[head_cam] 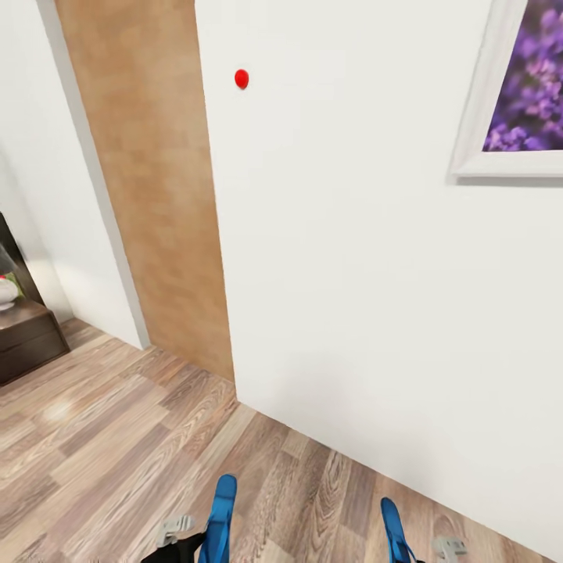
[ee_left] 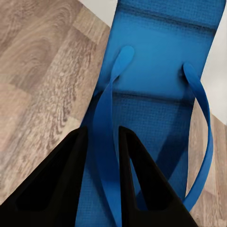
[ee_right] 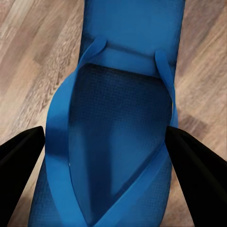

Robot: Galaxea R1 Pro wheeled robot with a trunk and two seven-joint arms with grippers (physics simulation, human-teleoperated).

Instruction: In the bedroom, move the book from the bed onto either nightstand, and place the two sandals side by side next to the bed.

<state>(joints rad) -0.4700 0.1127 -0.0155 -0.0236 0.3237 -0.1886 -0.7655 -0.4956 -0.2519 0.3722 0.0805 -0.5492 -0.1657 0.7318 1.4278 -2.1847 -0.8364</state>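
Note:
I hold one bright blue sandal in each gripper above the wood-plank floor. In the left wrist view, my left gripper is shut on one strap of the left sandal, its black fingers pinching the strap. My right gripper clamps the right sandal across its width, one finger on each edge. In the head view both sandals poke up at the bottom edge, the left sandal and the right sandal. The book and the bed are out of view.
A white wall stands close ahead, with a framed purple flower picture at upper right. A light brown door panel is left of it. A low dark brown cabinet with something on top sits at the far left.

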